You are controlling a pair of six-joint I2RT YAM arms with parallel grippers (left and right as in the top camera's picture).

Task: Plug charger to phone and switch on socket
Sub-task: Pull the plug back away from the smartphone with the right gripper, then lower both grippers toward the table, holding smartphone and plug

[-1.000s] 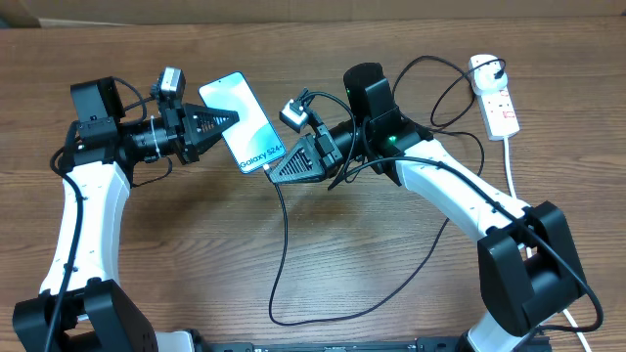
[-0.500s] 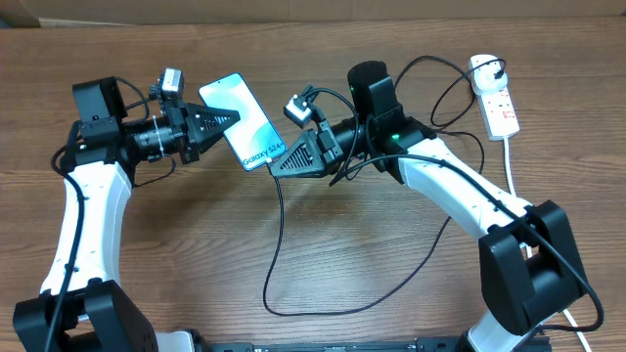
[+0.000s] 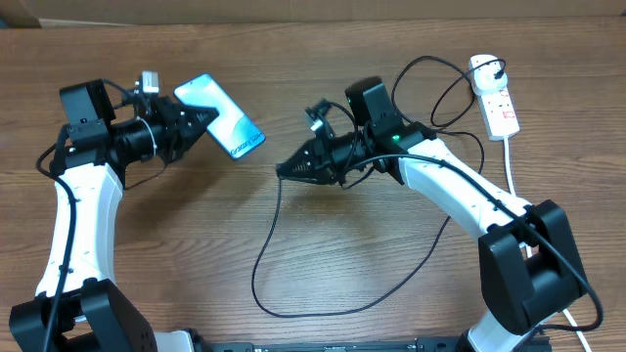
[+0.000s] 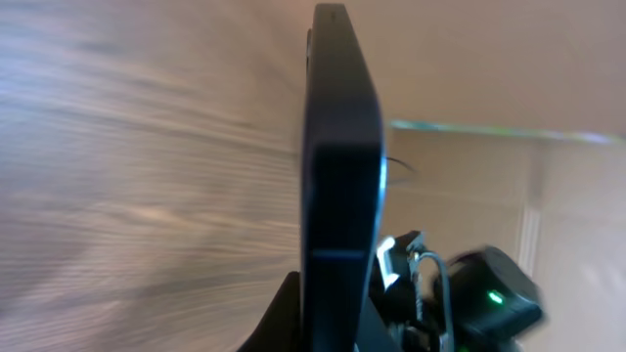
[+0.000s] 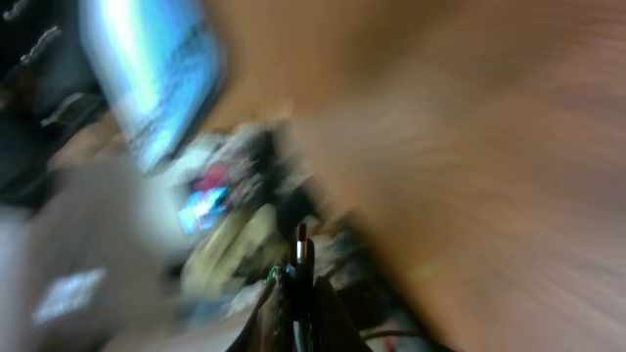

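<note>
The left tool (image 3: 205, 117) clamps the slim blue-screened phone (image 3: 229, 123) aloft, its text end left free. The right tool (image 3: 284, 170) pinches the thin black charger cable (image 3: 265, 235) at its tip, aimed there, apart.

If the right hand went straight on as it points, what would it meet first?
Probably nothing soon: the right hand aims beside the phone, over bare table; height is unclear.

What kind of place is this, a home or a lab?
Probably a robotics test bench: a left arm and right arm mounted at a wooden table, with cardboard along its far edge.
</note>
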